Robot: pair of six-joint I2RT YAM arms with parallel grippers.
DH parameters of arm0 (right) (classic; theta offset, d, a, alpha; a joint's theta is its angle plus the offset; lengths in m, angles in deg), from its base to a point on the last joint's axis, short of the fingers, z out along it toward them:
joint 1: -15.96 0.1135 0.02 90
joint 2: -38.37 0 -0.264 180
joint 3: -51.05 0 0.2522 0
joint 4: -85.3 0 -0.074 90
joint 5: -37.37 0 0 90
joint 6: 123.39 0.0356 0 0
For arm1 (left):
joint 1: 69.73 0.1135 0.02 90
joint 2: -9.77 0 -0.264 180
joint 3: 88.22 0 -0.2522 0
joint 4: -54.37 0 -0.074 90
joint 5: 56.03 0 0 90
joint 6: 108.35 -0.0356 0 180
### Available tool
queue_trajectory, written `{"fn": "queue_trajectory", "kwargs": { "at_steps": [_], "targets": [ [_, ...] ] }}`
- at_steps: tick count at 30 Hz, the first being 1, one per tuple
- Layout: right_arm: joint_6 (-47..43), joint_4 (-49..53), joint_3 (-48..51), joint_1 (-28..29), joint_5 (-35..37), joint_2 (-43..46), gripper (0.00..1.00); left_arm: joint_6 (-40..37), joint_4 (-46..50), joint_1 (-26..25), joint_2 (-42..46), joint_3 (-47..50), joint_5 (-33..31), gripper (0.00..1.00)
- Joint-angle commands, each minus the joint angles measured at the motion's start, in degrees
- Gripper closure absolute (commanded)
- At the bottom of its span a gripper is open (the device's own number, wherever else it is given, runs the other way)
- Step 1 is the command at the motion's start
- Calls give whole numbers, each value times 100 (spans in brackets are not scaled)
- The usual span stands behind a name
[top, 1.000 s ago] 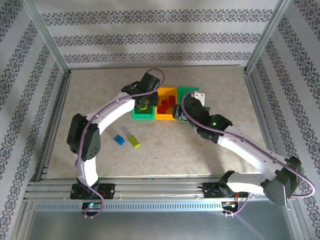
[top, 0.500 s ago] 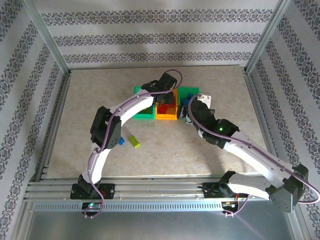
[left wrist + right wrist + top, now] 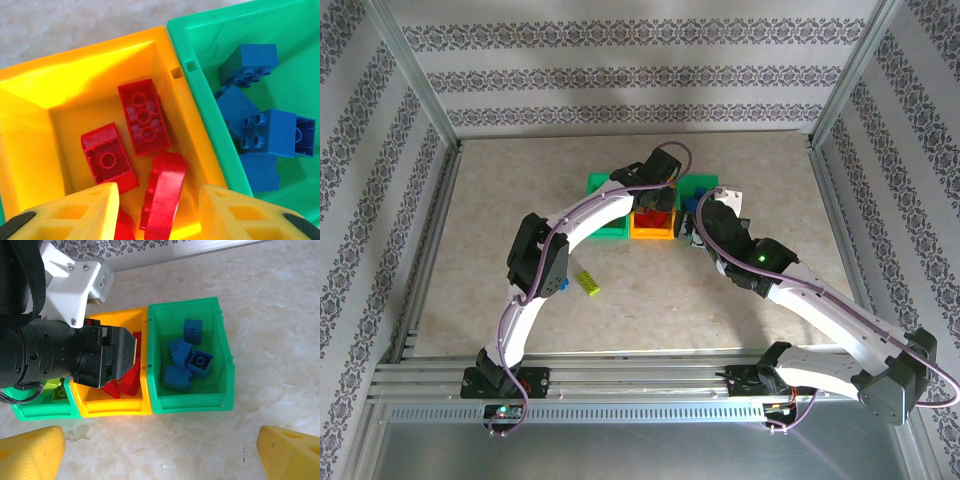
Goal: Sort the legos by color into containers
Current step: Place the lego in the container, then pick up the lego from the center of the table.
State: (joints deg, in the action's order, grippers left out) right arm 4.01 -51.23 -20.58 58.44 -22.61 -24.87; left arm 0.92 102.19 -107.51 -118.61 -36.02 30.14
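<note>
L jaws part-open, red lego [image 3: 162, 197] between them untouched, in orange bin [image 3: 50, 75]; R jaws wide

No text, label, brand or number can be read anywhere, neither on the bricks [image 3: 143, 116] nor the bins [image 3: 190, 403].

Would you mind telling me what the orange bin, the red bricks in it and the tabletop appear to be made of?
Orange bin: glossy moulded plastic, judging by its bright sheen. Red bricks: hard shiny plastic, with moulded studs. Tabletop: beige, marble-veined, perhaps laminate or stone.
</note>
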Motion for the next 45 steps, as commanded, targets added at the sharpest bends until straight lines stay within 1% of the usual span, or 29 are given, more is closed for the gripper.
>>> {"fn": "queue_trajectory", "kwargs": {
  "at_steps": [1,5,11,14,17,18,21,25,30,33,40,45],
  "targets": [
    [32,-60,40,-60,86,77,2,-50,149,-36,402,-53,-245,52],
    [21,-75,4,-55,15,41,2,-90,-48,-28,917,315,-489,46],
    [-13,-102,-87,6,-120,-111,2,-16,-520,113,2012,1367,-909,32],
    [-86,-114,-192,97,-167,-267,3,121,-742,290,2637,2049,-1076,19],
    [-162,-122,-362,195,-264,-501,4,324,-937,552,3285,2796,-1165,2],
    [-196,-132,-426,233,-311,-602,4,411,-991,666,3522,3060,-1181,0],
    [-298,-150,-667,332,-493,-952,6,676,-1101,1063,4172,3808,-1145,0],
    [-407,-133,-1035,475,-815,-1512,9,1071,-1112,1798,4996,4713,-938,0],
    [-527,-4,-1611,674,-1309,-2293,10,1231,-1046,2561,5886,5641,-893,0],
    [-628,199,-2040,836,-1618,-2868,11,1255,-902,2924,6281,6041,-802,0],
    [-795,629,-3019,1206,-2465,-4195,14,1296,-586,3537,6687,6575,-500,0],
    [-865,1124,-3713,1452,-2797,-5041,15,1424,-576,3836,6717,6829,-243,0]
  ]
}}
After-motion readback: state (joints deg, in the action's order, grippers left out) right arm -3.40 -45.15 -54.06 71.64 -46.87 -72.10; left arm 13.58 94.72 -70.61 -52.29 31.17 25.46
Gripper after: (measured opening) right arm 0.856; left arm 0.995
